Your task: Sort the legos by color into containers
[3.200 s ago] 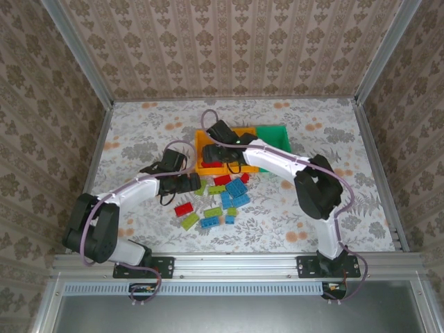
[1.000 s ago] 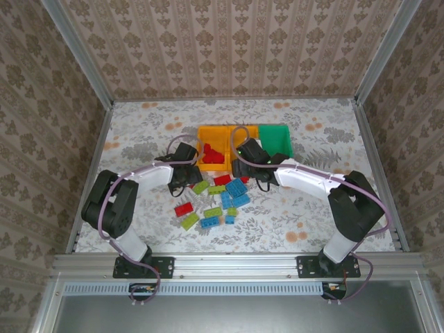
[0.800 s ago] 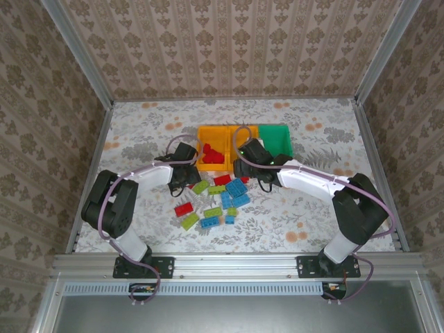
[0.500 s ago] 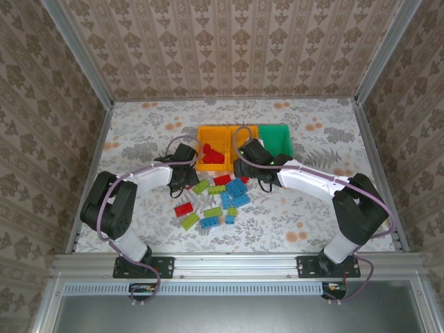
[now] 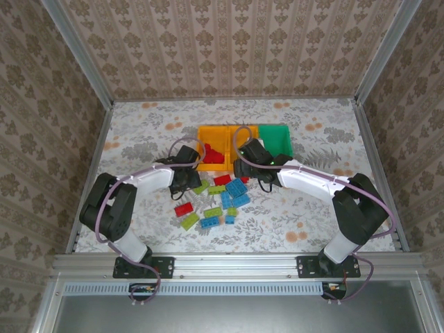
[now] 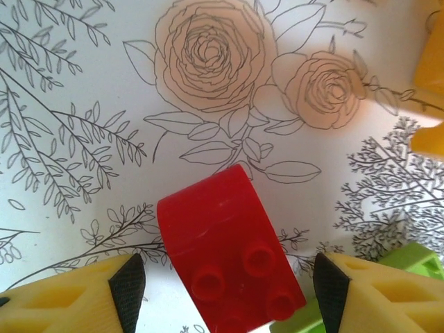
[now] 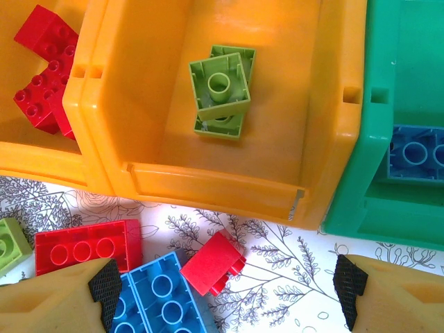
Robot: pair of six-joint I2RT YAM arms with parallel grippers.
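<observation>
The left jaws are closing, pads point(image 6: 129, 290) flanking a red brick point(image 6: 222, 243) with a gap on each side. The brick is lying on the desk point(image 6: 83, 104), long axis diagonal, studs facing the camera. The right jaws are hanging open and empty over the near wall of the middle orange bin point(image 7: 208, 184), which is holding 2 lime bricks point(image 7: 220, 90). Red bricks point(image 7: 41, 69) are sitting in the left orange bin point(image 7: 35, 163), a blue one point(image 7: 416, 152) in the green bin point(image 7: 374, 208). Loose bricks point(image 5: 218, 208) are crowding the floral cloth; wallpapered walls point(image 5: 236, 48) are enclosing the desk.
</observation>
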